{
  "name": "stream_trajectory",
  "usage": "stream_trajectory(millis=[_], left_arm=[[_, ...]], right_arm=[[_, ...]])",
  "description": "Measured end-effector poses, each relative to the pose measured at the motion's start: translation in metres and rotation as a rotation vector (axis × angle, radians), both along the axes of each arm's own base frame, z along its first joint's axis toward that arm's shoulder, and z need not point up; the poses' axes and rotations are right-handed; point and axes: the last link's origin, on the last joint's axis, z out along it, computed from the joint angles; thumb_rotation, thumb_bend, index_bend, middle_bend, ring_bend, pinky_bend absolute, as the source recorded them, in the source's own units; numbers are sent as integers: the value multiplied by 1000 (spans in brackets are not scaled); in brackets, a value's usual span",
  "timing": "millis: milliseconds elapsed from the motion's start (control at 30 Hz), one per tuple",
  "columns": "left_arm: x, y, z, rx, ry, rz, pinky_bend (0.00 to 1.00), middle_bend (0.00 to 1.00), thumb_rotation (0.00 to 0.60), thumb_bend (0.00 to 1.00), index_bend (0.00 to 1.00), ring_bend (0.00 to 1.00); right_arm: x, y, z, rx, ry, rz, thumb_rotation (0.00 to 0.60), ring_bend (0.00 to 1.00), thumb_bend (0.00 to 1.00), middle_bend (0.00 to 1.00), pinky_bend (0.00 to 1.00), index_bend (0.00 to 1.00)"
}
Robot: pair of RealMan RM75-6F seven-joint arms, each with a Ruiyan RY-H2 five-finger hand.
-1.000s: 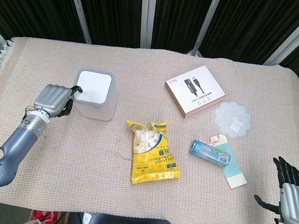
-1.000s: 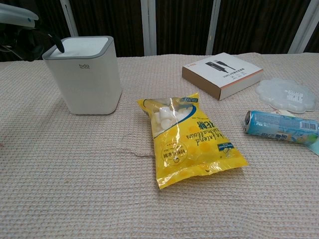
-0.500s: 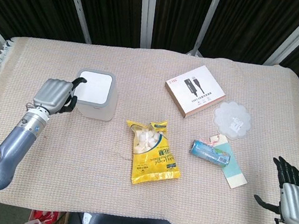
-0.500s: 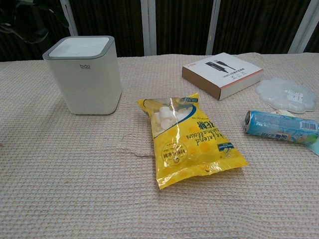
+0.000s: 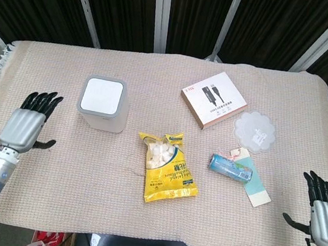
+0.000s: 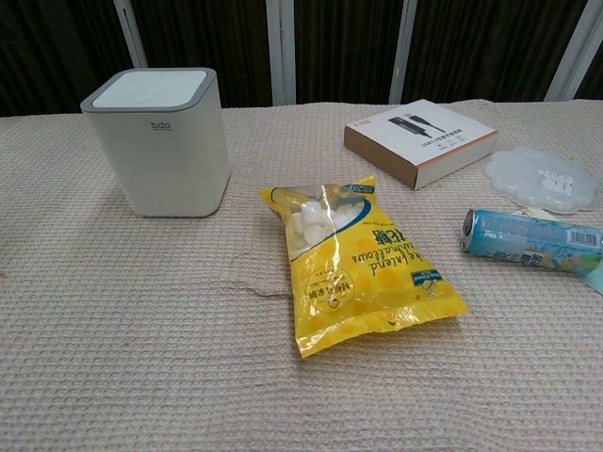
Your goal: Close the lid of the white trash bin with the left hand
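Observation:
The white trash bin (image 5: 103,104) (image 6: 163,140) stands upright on the left of the cloth-covered table, its white lid (image 5: 102,95) lying flat inside the grey rim. My left hand (image 5: 24,127) hovers well to the bin's left, near the table's left edge, fingers spread and holding nothing. My right hand (image 5: 324,214) sits at the front right corner, fingers apart and empty. Neither hand shows in the chest view.
A yellow marshmallow bag (image 5: 164,168) (image 6: 353,259) lies in the middle. A white cable box (image 5: 214,99) (image 6: 420,140), a frosted round lid (image 5: 255,130) (image 6: 543,178), a blue can (image 5: 230,167) (image 6: 528,239) and a card (image 5: 252,183) occupy the right half.
My left hand has let go of the bin's left side, pulled away to the left and front, and spread its fingers. The bin lid stays flat.

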Motion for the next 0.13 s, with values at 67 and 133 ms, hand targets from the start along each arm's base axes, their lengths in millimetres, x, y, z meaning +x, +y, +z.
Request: stream_trajectory(millis=[67,133], left_arm=[[-17,-19,0,21,5,-2,0,0,600,155,0,0],[-33,-37,2,51,0,-18,0,0,600,155,0,0]], right_arm=[[0,0,0,-7,7,1,600,0,148,0,0,0],[-1,1,0,-11,6,-5,600,0,148,0,0,0]])
